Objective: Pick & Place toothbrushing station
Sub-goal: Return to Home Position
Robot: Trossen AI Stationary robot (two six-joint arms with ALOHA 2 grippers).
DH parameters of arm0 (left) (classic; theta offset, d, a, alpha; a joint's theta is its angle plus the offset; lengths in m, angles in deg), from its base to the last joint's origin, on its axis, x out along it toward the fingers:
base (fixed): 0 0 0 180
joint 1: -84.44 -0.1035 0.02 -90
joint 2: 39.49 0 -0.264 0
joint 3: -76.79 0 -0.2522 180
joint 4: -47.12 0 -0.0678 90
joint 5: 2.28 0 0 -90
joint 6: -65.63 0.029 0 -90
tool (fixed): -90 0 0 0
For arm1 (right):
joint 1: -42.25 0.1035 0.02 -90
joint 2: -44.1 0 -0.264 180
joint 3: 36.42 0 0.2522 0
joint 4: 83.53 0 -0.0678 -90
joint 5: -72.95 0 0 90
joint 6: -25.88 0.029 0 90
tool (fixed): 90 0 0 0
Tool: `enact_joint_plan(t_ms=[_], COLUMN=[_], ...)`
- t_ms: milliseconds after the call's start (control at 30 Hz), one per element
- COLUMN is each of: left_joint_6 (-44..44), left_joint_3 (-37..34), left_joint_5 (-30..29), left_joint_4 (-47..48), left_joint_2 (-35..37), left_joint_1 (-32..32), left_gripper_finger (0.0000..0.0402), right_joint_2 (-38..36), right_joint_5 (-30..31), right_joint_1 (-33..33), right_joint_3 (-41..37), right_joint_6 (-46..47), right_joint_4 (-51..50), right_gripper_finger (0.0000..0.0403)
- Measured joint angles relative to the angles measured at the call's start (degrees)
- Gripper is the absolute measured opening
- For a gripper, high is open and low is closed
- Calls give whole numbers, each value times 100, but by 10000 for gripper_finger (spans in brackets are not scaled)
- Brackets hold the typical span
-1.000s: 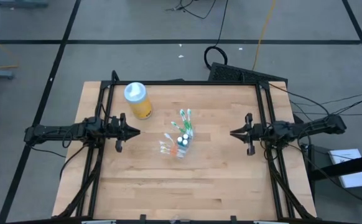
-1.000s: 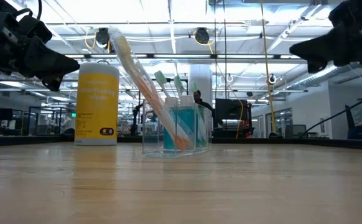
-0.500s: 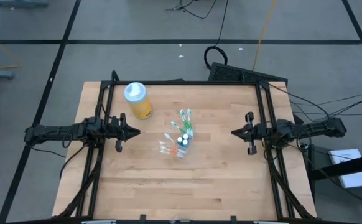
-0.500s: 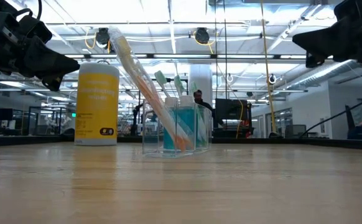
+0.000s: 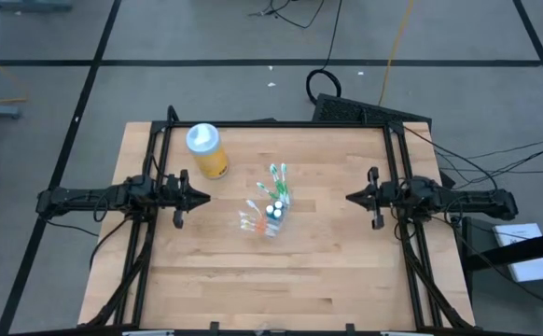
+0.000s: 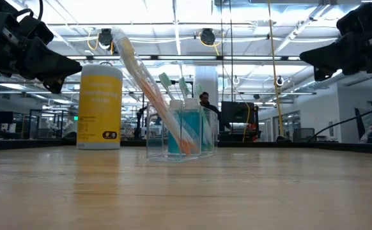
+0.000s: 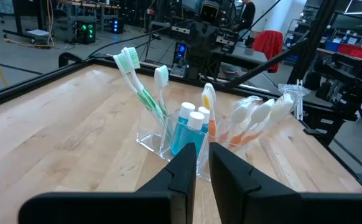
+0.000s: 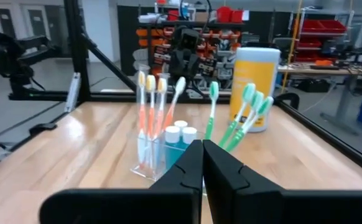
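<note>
The clear cup (image 7: 151, 135) stands on the worktop (image 5: 327, 280), holding green and orange toothbrushes (image 7: 145, 99) and teal tubes (image 7: 182, 134), with the yellow bottle (image 5: 206, 149) near it. The left claw (image 5: 200, 198) and right claw (image 5: 351, 198) hover well apart from the cup on opposite sides, each with fingers together and empty. The loaded cup is probably light, slick, rigid and tippy, so it is best gripped low across its walls.

Bright ceiling strip lights (image 6: 173, 25) flood everything evenly from above, leaving only faint, soft shadows on the pale wooden table (image 5: 206, 271) and small glints on the clear cup (image 7: 151, 135).
</note>
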Motion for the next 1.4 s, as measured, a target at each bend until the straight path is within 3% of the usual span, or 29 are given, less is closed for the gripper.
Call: enact_joint_plan(t_ms=[1400], left_joint_6=[2], left_joint_3=[-1], left_joint_5=[0], left_joint_4=[-2], left_joint_2=[0], left_joint_1=[0], left_gripper_finger=[49], right_joint_2=[11], right_joint_5=[146], right_joint_1=[-15], right_joint_3=[-11], right_joint_6=[6], right_joint_4=[-44], right_gripper_finger=[4])
